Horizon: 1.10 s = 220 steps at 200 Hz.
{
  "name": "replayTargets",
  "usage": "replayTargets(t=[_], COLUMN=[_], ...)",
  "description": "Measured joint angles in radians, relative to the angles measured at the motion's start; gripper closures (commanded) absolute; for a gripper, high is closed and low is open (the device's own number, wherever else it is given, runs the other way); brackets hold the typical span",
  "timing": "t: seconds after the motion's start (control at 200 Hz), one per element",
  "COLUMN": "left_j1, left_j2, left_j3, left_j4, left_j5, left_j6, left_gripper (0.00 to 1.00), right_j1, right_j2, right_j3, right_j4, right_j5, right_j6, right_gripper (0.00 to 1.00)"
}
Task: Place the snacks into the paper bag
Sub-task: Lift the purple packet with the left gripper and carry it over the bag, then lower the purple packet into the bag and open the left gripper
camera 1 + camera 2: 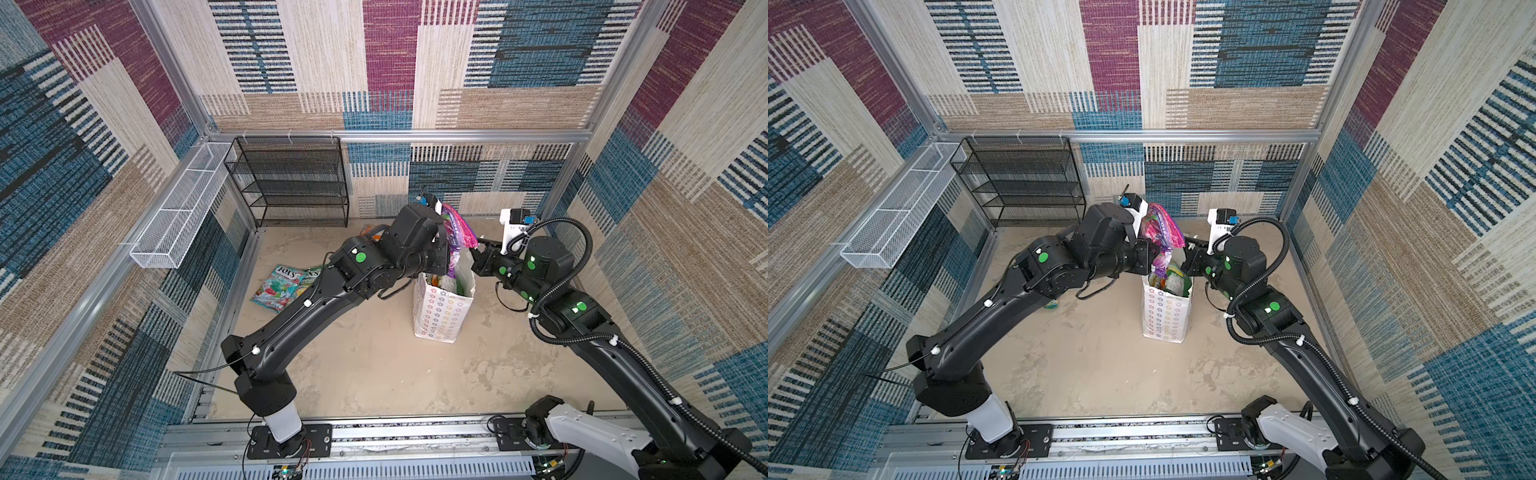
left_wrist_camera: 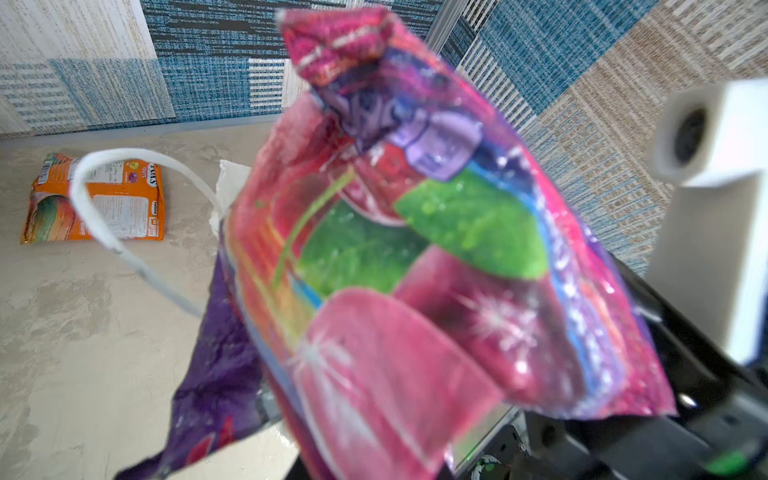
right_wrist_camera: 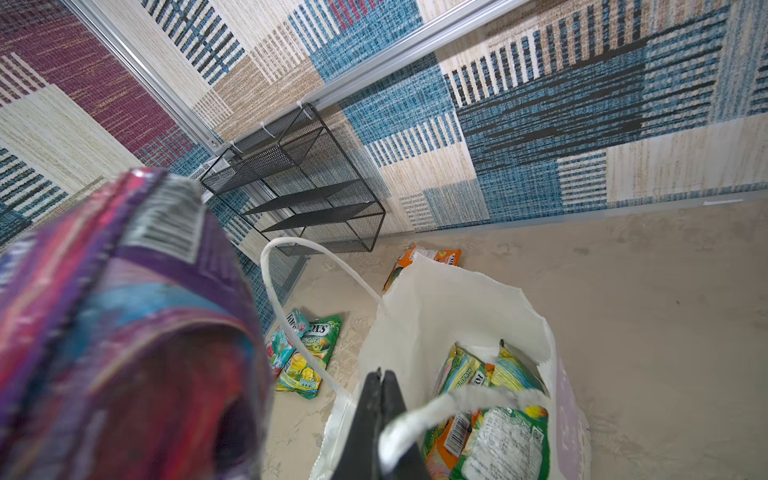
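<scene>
Beige tabletop (image 1: pixel 374 353), left hand (image 1: pixel 1147 254) raised, gripping purple packet (image 1: pixel 1160 228) above paper bag (image 1: pixel 1167 311), right hand (image 3: pixel 380 380) pinched closed.

Blurred in wrist views: purple pkt (image 2: pixel 415 270); orange pkt (image 1: pixel 370 231) mostly behind left arm (image 1: pixel 316 307).

The white, star-dotted paper bag (image 1: pixel 440 320) stands upright and open mid-surface (image 1: pixel 374 365), green and yellow packets (image 3: pixel 498 432) inside. A pink-purple packet (image 1: pixel 457 228) hangs over its mouth. A teal packet (image 1: pixel 276 286) and a green packet (image 3: pixel 311 357) lie flat at its 9 o'clock, an orange packet (image 2: pixel 99 199) at 11.
</scene>
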Motion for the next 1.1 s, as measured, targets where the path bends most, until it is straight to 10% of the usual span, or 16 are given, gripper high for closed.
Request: replayTargets(t=[1.102], left_j1=[0.027], left_j2=[0.229], left_j3=[0.038], left_j4=[-0.108], left_j5=[0.086], left_j6=[-0.027], left_gripper=[0.95], right_j1=[0.000], right_j2=[-0.004], right_j3=[-0.001], right_j4=[-0.004], right_j5=[0.014], right_j6=[-0.007], right_gripper=[0.98])
